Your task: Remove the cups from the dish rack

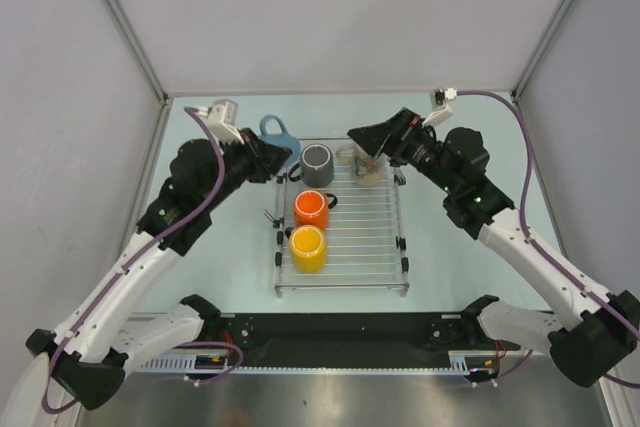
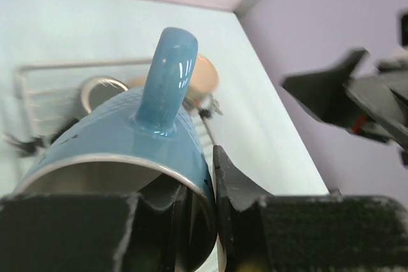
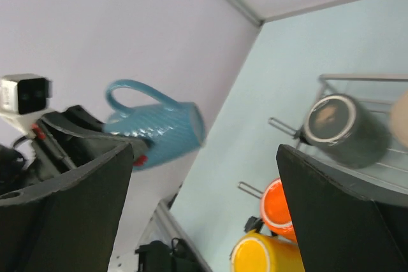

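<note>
Blue ceramic is pinched in the left gripper (image 2: 205,195). One finger sits inside the mouth of the blue mug (image 2: 127,138) and the other outside, so the jaws close on the rim wall. The mug lies on its side with its long axis level, its mouth toward the gripper and its base pointing away. Its handle (image 2: 167,74) stands uppermost. From above, it hangs off the dish rack (image 1: 345,282), just beyond the far left corner. The lower part of its mouth is cut off by the finger pads in the left wrist view.

The right gripper (image 1: 362,137) is spread wide with nothing between its fingers. It hovers over the beige mug (image 1: 365,167) at the rack's far right corner. That mug is partly covered by the gripper, and whether it stands straight cannot be told.

Five mugs show in all, one held and four on the single rack. The dark grey mug (image 1: 317,165) sits in the far row beside the beige one. The orange mug (image 1: 311,209) and the yellow mug (image 1: 308,247) stand mouth-down along the left side, the yellow nearest.
</note>
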You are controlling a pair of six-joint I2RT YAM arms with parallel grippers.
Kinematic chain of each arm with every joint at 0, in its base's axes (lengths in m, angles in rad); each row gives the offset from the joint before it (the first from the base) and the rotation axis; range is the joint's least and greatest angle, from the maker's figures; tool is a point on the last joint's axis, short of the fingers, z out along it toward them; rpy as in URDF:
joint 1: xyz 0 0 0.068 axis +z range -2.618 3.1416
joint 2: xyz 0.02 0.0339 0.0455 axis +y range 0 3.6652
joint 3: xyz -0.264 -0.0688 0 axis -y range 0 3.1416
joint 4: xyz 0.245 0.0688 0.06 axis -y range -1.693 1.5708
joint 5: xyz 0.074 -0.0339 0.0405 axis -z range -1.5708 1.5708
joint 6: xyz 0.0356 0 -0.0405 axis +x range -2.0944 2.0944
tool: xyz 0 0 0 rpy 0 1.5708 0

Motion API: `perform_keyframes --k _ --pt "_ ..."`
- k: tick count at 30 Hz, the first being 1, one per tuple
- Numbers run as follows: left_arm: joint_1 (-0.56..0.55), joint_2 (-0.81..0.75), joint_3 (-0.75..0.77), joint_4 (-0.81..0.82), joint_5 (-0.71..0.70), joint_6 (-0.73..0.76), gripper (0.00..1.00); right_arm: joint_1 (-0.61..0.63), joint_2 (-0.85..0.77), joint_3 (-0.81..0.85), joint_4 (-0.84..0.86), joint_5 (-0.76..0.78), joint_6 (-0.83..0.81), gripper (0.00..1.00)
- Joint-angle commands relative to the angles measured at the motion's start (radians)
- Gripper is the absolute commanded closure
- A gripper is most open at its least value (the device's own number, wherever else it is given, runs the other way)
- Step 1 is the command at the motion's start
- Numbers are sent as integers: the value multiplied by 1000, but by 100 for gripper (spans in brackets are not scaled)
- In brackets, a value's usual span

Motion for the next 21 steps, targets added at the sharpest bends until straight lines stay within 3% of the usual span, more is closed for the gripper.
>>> perform_keyframes --k 1,6,7,10,17,21 --pt "75 65 224 -149 -157 106 100 -6 -65 113 -302 213 -149 0" --pt "136 226 474 -349 -292 192 100 -6 -96 117 -429 333 -196 0" --pt "146 307 523 -459 -336 187 99 -6 -99 114 -445 344 -200 0" --pt "188 450 695 -582 -376 199 100 -6 -93 115 -495 395 -208 0" --pt "310 674 772 -645 -358 201 100 -3 -45 164 -641 517 -254 0" --pt "388 775 784 -624 -271 187 100 0 -66 137 -663 548 -274 0"
